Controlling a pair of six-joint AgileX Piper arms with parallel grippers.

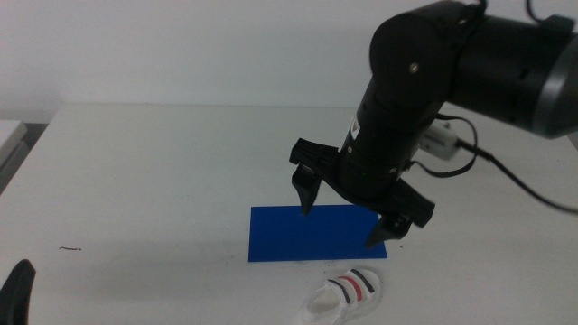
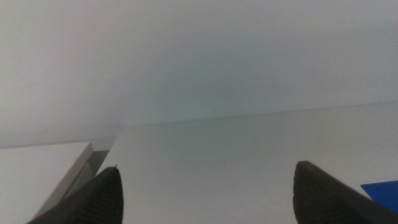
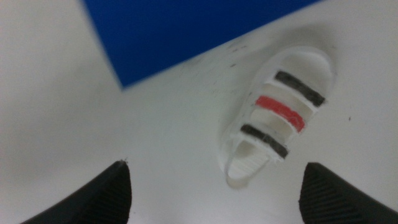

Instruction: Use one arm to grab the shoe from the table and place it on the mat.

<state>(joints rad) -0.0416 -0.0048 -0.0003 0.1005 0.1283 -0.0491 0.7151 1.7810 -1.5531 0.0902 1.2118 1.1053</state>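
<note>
The white shoe (image 1: 348, 293) with two dark straps and one red strap lies on the white table (image 1: 135, 181), just in front of the near right corner of the dark blue mat (image 1: 280, 235). My right gripper (image 1: 341, 226) hangs open above the mat's right part, behind the shoe and not touching it. In the right wrist view the shoe (image 3: 280, 115) lies beyond the wide-open gripper (image 3: 217, 199), beside the mat (image 3: 186, 31). My left gripper (image 1: 18, 293) waits at the bottom left edge; its wrist view shows it open (image 2: 208, 199) and empty.
A white object (image 1: 9, 135) sits off the table's far left edge. A small dark mark (image 1: 70, 248) lies on the table at the left. The right arm's black cable (image 1: 506, 171) trails to the right. A corner of the mat (image 2: 382, 190) shows in the left wrist view.
</note>
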